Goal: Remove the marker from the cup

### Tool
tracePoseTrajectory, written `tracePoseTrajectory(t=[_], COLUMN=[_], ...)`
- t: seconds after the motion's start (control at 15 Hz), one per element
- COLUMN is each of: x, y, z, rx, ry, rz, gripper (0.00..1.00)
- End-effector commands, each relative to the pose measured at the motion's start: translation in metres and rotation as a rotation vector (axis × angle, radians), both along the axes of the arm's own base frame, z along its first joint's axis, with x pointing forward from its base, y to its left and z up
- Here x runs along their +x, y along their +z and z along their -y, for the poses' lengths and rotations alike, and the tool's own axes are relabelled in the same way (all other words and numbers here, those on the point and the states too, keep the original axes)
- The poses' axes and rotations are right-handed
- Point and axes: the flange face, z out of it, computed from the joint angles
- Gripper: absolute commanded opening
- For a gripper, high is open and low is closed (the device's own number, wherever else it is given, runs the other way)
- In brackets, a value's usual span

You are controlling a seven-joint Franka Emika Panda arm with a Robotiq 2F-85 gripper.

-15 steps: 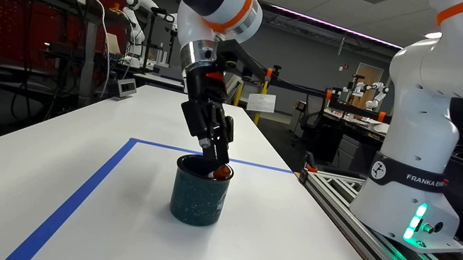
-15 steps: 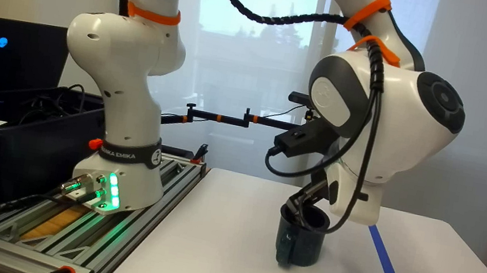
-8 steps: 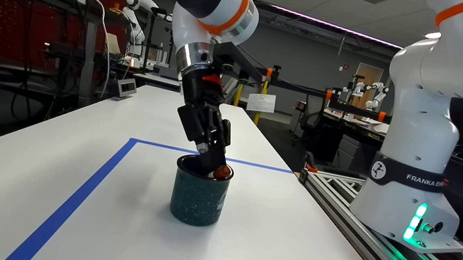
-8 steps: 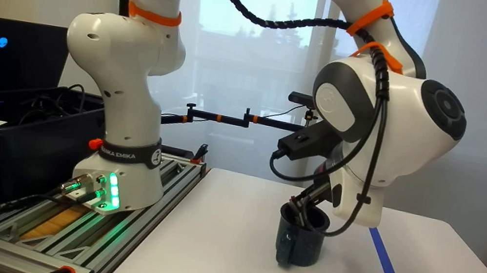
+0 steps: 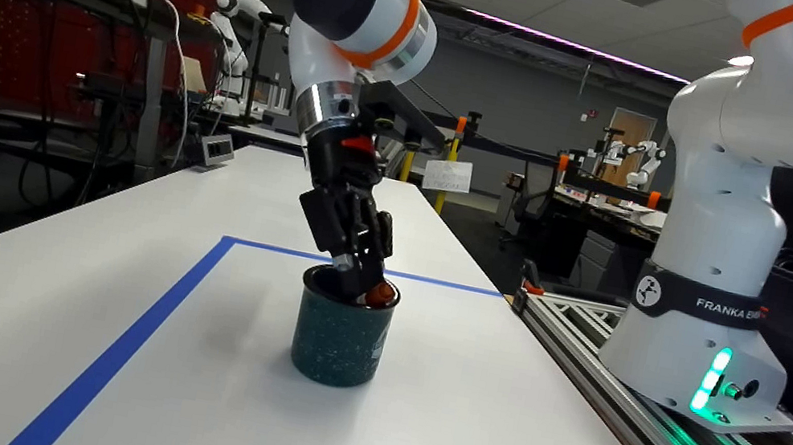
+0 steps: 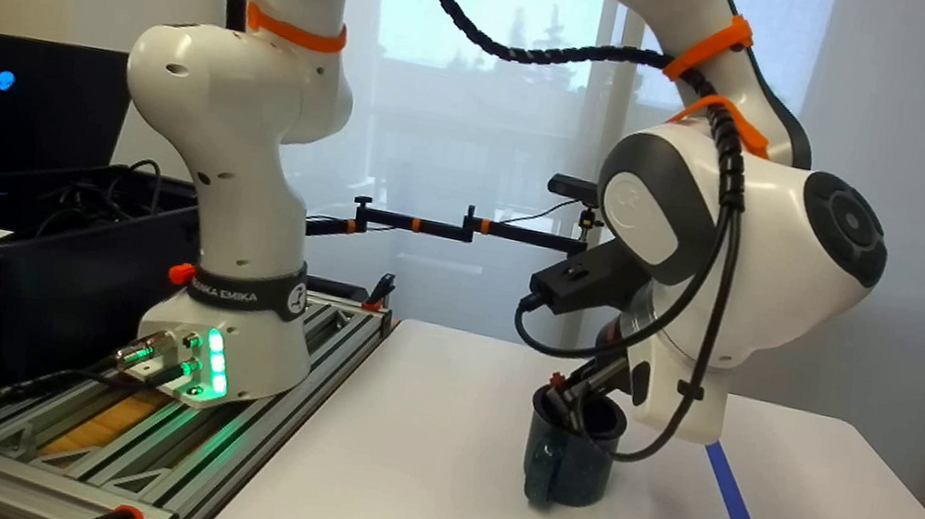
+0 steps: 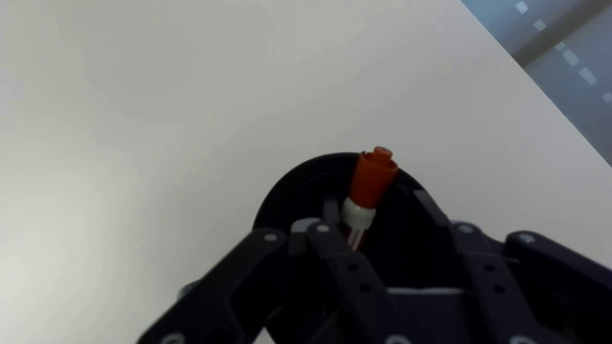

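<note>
The dark teal cup stands upright on the white table, and it also shows in an exterior view with its handle. In the wrist view its dark rim is partly hidden by the gripper. The marker leans inside the cup, its orange end above the rim, with a white collar below; its lower part is hidden. The orange end also shows in an exterior view. My gripper is tilted and open, its fingertips inside the cup mouth. The marker lies between the fingers, close to the left one in the wrist view.
Blue tape marks lines on the white table. The arm's base stands on a metal rail frame along the table edge. A dark bin of cables sits beside the base. A camera boom is behind.
My gripper has moved lower into the cup in the exterior view that faces the rail base on the right. The cup and marker have not visibly moved.
</note>
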Motion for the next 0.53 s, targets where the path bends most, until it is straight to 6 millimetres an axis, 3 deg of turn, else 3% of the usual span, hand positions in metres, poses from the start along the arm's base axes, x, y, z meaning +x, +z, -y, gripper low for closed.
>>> tracePoseTrajectory(t=[0.0, 0.07, 0.13, 0.27, 0.4, 0.47], x=[0.0062, 0.0069, 0.0076, 0.0086, 0.0093, 0.0086], y=[-0.0030, -0.0039, -0.0047, -0.0062, -0.0067, -0.0048], z=[-0.0020, -0.0020, -0.0019, -0.0020, -0.0017, -0.0022], rx=[0.020, 0.019, 0.019, 0.019, 0.020, 0.027], ry=[-0.020, -0.020, -0.020, -0.020, -0.022, -0.023], rz=[-0.017, -0.018, -0.020, -0.022, -0.026, -0.028], gripper=[0.37, 0.37, 0.27, 0.19, 0.18, 0.01])
